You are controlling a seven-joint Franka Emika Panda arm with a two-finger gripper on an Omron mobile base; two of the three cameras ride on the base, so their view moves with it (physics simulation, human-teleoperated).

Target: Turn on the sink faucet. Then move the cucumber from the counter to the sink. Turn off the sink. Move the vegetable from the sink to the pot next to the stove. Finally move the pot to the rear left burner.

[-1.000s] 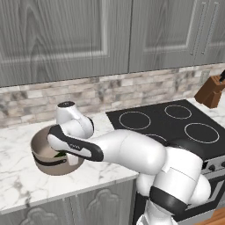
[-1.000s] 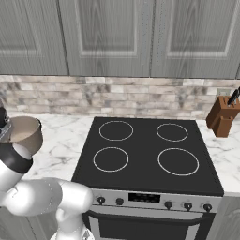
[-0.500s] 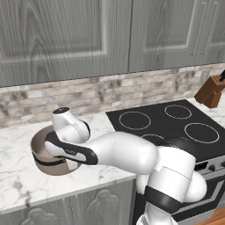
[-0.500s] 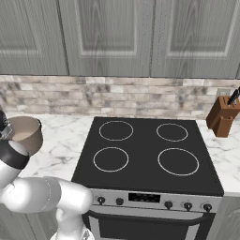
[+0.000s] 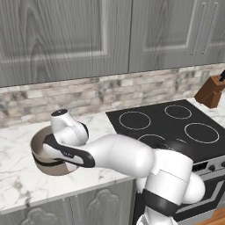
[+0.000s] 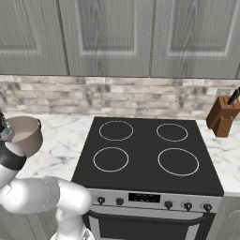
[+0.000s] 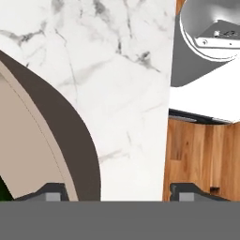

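Note:
The tan-grey pot (image 5: 47, 167) stands on the white marble counter (image 5: 17, 186) left of the black stove (image 5: 173, 125). My hand hangs low over its near side. In the hand view my gripper (image 7: 117, 192) is open and straddles the pot's dark rim (image 7: 79, 140): one fingertip (image 7: 50, 192) stands inside the pale wall, the other (image 7: 186, 192) outside over the counter's edge. The outer finger stands apart from the wall. A sliver of the dark green cucumber (image 7: 2, 193) shows inside the pot. The pot (image 6: 23, 133) also sits at the left of the right base view.
The rear left burner (image 6: 116, 130) is a white ring on the cooktop (image 6: 145, 154), right of the pot. A brown knife block (image 6: 223, 115) stands on the counter right of the stove. Grey wall cabinets hang above, and wood floor lies past the counter's front edge.
My hand has come down lower onto the near side of the pot. The pot has stayed in place.

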